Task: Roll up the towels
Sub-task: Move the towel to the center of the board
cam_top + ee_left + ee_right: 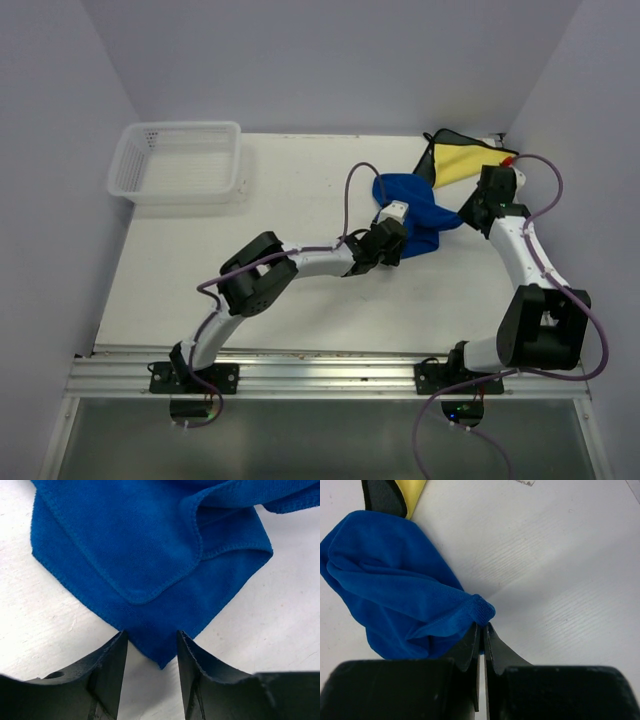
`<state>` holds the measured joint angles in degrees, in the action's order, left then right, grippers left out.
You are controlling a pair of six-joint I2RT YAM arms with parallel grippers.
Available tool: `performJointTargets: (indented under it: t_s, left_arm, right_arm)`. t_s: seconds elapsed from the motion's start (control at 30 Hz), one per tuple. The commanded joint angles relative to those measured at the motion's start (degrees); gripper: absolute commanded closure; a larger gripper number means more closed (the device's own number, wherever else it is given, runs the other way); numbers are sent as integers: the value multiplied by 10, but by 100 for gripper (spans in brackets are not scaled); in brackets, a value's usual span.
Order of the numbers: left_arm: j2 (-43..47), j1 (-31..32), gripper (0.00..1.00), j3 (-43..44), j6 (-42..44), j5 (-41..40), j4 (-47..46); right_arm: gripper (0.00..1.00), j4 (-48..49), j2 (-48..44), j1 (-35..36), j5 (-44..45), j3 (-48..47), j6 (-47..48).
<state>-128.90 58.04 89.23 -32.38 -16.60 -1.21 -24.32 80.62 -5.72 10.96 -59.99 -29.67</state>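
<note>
Your left pincer [150, 647] stands half open over the tabletop [280, 605], its two dark fingers [107, 677] straddling one pointed corner of the blue towel [125, 545]. The corner's tip lies between the fingers with bare tabletop showing on either side of it, so nothing is pinched there. Just ahead of this pincer the cloth is a deep royal blue with a short plush pile and a stitched hem. A rounded flap is folded back on top of the lower layer, and a second fold opens ahead and to the right.

Your right pincer [482, 630] is closed tight on the blue towel's opposite side, with a small wad of hemmed edge bulging out just above the fingertips. From that grip the cloth spills away to the left in a loose, rumpled bundle, not flat.

The yellow towel [412, 492] lies beyond that bundle, ahead and to the left of the right pincer. You see only a bright yellow strip with dark edging beside it, touching or tucked under the blue cloth; which of the two you cannot tell.
</note>
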Motion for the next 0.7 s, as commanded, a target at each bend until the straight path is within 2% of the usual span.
performJointTargets:
  t_s: [0.0, 0.17, 0.23, 0.33, 0.37, 0.43, 0.53, 0.63, 0.67]
  left_arm:
    - [-31, 11, 53, 39, -2, -19, 60]
    - [-42, 28, 56, 49, 4, -48, 111]
    - [-43, 29, 60, 39, 0, -52, 124]
    - [-46, 30, 78, 24, -2, -55, 132]
    - [-48, 30, 92, 21, -2, -58, 134]
    - [-42, 30, 100, 10, -8, -69, 145]
    - [-18, 30, 100, -27, -8, -95, 147]
    - [48, 23, 100, -92, -5, -120, 149]
    - [105, 20, 100, -118, -3, -124, 142]
  right_arm:
    - [100, 20, 2, -3, 2, 4, -9]
    - [100, 16, -1, -7, 7, 2, -8]
    - [100, 16, -2, -8, 8, 2, -10]
    - [100, 16, 0, -8, 6, 2, -10]
    - [100, 15, -1, -8, 6, 2, -10]
    - [100, 14, -2, -9, 4, 2, -7]
    - [100, 12, -6, -8, -7, 1, -4]
    - [100, 15, -14, -9, -43, -2, 1]
    - [100, 9, -17, -8, -52, -7, 2]
